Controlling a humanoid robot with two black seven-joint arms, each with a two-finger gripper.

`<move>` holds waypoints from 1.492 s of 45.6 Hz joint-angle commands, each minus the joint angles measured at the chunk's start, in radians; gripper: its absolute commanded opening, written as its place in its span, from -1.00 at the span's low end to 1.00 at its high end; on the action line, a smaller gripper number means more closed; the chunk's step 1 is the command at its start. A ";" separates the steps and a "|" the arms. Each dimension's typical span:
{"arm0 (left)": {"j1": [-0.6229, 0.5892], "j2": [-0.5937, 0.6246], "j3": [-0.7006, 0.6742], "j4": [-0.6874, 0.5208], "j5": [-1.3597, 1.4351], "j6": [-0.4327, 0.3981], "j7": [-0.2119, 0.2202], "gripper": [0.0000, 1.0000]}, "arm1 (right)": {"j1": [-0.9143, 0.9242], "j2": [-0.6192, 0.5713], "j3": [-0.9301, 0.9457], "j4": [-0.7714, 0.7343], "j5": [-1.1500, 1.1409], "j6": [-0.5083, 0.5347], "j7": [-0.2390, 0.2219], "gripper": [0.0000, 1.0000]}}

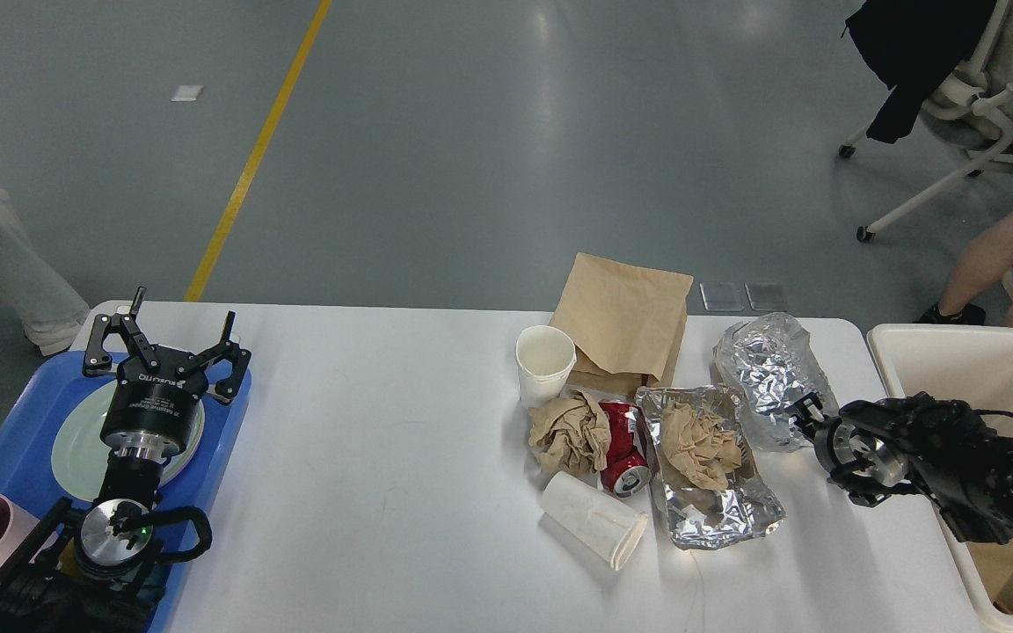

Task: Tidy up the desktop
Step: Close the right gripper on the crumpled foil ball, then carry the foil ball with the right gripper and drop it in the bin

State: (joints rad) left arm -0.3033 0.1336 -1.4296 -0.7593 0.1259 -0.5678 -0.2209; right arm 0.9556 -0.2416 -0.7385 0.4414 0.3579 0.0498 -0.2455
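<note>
Head view: right gripper (pixel 804 417) at crumpled foil (pixel 766 369) near desktop (pixel 383 457) right edge, grip state unclear; left gripper (pixel 168 338) spread, idle; next, bin (pixel 911 352) drop.

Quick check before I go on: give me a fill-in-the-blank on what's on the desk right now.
1. The red can lies on its ____.
2. One paper cup stands upright; the other paper cup lies ____.
3. The left gripper hovers above the blue ____, fingers spread.
4. The right gripper is at the crumpled ____ ball.

Missing words: side; tipped over; tray; foil
</note>
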 commanded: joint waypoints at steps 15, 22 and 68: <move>0.000 0.000 0.000 0.000 0.000 0.000 0.000 0.93 | -0.003 0.001 0.004 0.000 -0.086 0.001 0.000 -1.00; 0.001 0.000 0.000 0.000 0.000 0.000 0.000 0.93 | -0.001 -0.005 0.004 0.008 -0.088 -0.002 -0.005 -1.00; 0.000 0.000 0.000 0.000 0.000 0.000 0.000 0.93 | 0.514 -0.311 -0.217 0.600 -0.203 0.080 -0.141 -1.00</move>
State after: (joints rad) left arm -0.3037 0.1338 -1.4297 -0.7593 0.1258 -0.5675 -0.2209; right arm 1.3014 -0.5042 -0.8371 0.8882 0.1538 0.0833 -0.3861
